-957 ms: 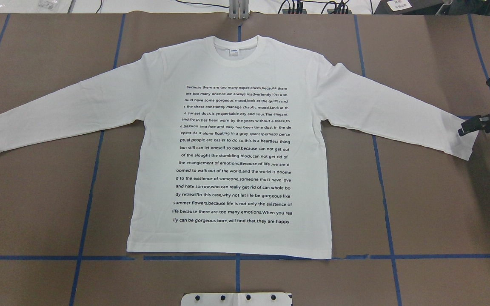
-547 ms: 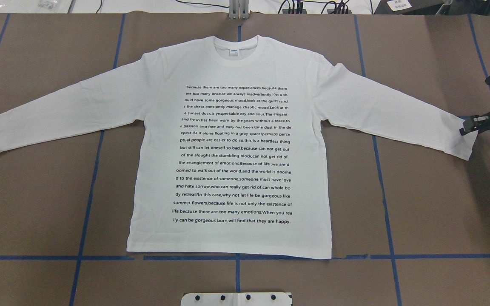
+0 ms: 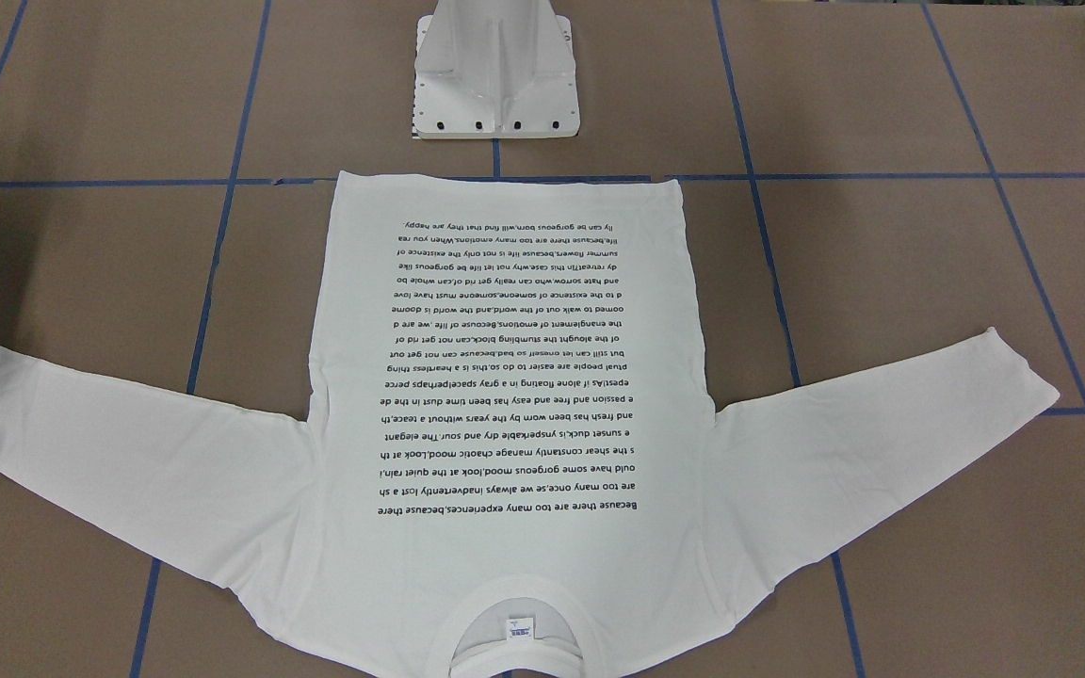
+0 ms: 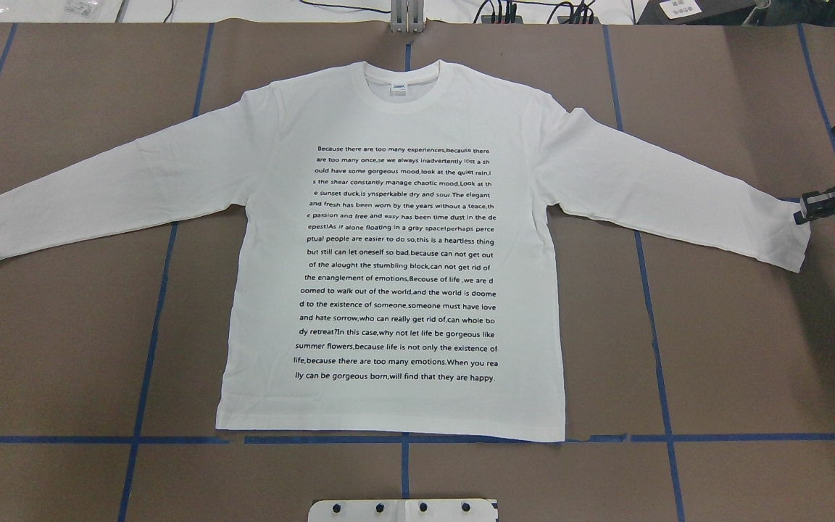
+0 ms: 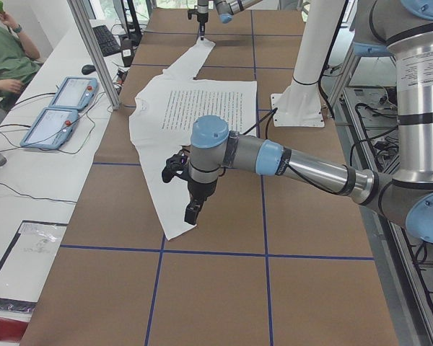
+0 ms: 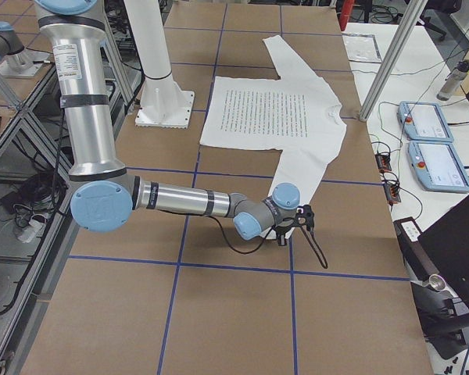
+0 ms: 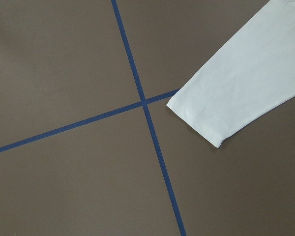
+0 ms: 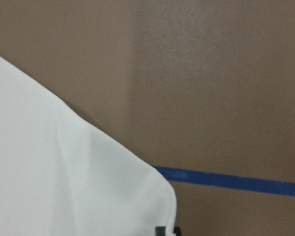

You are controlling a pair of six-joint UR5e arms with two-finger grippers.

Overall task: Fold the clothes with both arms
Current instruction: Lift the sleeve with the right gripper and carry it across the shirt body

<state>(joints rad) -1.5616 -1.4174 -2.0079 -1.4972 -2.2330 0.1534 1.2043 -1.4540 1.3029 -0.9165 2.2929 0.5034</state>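
The white long-sleeved shirt (image 4: 265,254) lies flat and face up on the brown table, both sleeves spread and its black text showing. My right gripper (image 4: 803,212) is low at the far corner of the right sleeve cuff (image 4: 787,243), its fingers together. The right wrist view shows two dark fingertips (image 8: 167,230) at the cuff's edge (image 8: 64,187), with white cloth between them. My left gripper (image 5: 191,215) hangs above the left sleeve cuff (image 7: 226,108) and shows only in the exterior left view; it is open.
The white pedestal base (image 3: 495,75) stands just behind the shirt's hem. Blue tape lines (image 4: 403,438) grid the table. Beyond the collar side stand a metal post (image 5: 94,50) and a white bench with tablets (image 5: 58,108), where a person sits.
My right gripper has closed at the right sleeve cuff. The shirt has hardly shifted.
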